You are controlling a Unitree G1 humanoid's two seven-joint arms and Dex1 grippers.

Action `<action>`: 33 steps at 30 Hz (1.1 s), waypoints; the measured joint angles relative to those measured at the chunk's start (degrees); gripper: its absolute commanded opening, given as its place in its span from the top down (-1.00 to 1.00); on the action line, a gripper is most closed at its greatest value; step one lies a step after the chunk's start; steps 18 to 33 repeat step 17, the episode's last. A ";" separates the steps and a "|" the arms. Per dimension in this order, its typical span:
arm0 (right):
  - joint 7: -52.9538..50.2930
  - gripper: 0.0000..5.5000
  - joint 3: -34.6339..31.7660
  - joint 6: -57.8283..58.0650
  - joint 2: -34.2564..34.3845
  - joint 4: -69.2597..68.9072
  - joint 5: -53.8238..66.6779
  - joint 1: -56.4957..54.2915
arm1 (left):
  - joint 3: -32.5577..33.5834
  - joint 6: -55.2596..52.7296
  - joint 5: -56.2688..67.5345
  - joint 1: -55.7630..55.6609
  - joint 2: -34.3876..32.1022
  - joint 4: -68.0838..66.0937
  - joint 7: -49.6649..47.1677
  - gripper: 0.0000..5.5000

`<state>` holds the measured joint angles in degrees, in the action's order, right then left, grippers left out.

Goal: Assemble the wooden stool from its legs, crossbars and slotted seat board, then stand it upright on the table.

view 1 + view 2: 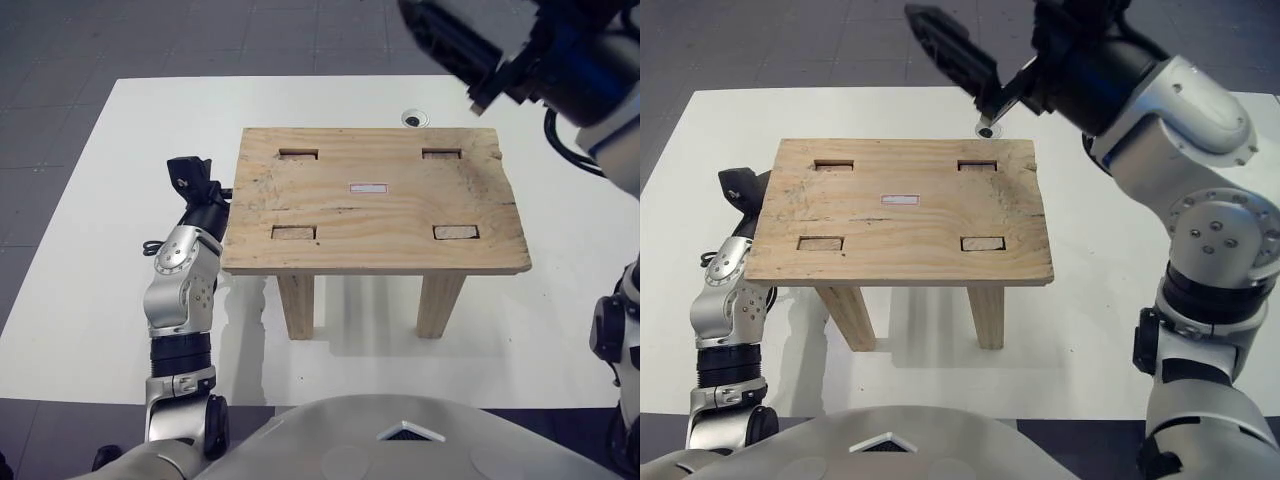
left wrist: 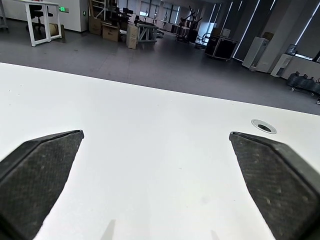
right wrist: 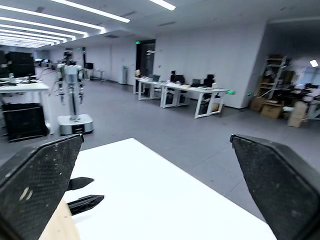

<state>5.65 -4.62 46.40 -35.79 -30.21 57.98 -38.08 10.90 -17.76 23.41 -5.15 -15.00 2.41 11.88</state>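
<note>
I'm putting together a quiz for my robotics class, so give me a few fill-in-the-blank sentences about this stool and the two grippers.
The stool stands ___ on the table.
Its seat board has ___ rectangular slots.
The left gripper, low beside the seat board, is ___, not shut.
The right gripper is held ___ than the left one.
Missing words: upright, four, open, higher.

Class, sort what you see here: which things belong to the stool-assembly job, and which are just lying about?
Job: wooden stool, slotted seat board, legs, table, left gripper, right gripper.
Lying about: cable grommet set in the table, white label on the seat.
</note>
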 measured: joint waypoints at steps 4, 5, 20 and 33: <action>-2.00 -1.00 -1.24 -8.48 2.48 1.69 -12.99 12.28 | -0.24 3.50 -3.70 -2.12 0.54 -5.82 -0.24 -0.98; -3.05 -1.00 -0.72 -11.48 3.89 4.28 -17.82 16.87 | -0.09 4.78 -4.66 -2.55 0.58 -7.88 -0.75 -0.98; -3.79 -1.00 3.44 -44.42 17.94 35.34 -44.47 33.72 | -0.13 14.75 -8.00 -3.87 3.30 -17.20 0.28 -0.98; -3.79 -1.00 3.44 -44.42 17.94 35.34 -44.47 33.72 | -0.13 14.75 -8.00 -3.87 3.30 -17.20 0.28 -0.98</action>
